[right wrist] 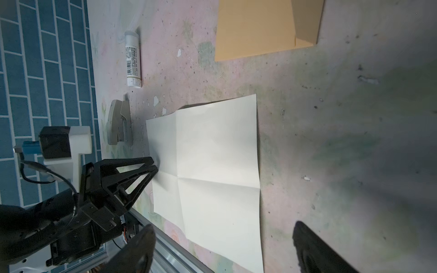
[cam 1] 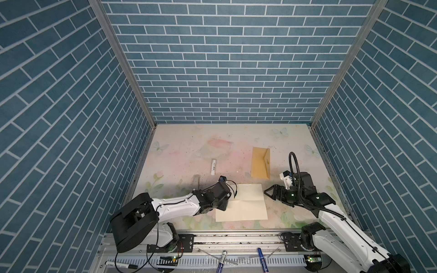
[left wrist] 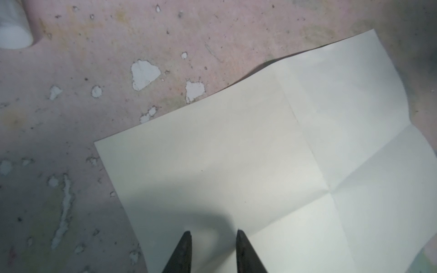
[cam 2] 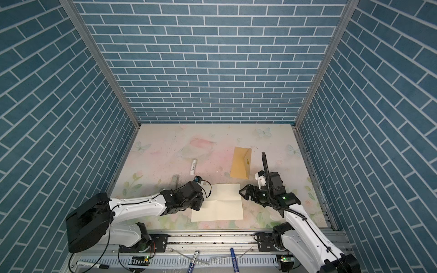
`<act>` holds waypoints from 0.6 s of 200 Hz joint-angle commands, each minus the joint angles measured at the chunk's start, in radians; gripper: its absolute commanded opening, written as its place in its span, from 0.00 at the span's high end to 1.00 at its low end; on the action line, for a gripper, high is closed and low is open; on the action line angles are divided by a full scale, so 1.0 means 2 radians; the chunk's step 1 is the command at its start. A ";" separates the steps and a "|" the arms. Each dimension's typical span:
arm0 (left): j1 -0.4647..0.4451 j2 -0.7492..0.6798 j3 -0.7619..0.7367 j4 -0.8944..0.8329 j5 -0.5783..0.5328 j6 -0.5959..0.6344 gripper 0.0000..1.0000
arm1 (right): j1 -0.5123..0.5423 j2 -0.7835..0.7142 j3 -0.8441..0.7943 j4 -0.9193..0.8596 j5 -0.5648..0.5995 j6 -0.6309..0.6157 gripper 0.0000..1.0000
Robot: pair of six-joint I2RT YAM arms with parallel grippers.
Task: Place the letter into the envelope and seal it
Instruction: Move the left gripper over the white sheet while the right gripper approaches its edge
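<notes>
Left fingers (left wrist: 184,250), narrowly parted, sit at the letter (left wrist: 236,153) edge; right fingers (right wrist: 139,248) gape wide beside it.

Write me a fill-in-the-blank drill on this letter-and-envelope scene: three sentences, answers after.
1. The letter lies unfolded, and in both top views the left tool has its tips over the sheet's ___ edge.
2. The tan ___ lies beyond the letter, not touching it.
3. The right tool, beside the letter's other edge, is ___ and holds nothing.

Missing words: left; envelope; open.
</notes>
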 commanded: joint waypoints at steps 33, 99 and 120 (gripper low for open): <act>-0.002 0.013 -0.017 -0.002 -0.021 -0.017 0.68 | 0.020 0.042 -0.024 0.047 0.016 0.042 0.10; -0.003 0.024 -0.024 0.011 -0.018 -0.020 0.70 | 0.032 0.096 -0.036 0.102 0.000 0.065 0.12; -0.002 0.027 -0.022 0.013 -0.017 -0.020 0.70 | 0.045 0.098 -0.029 0.103 -0.006 0.051 0.13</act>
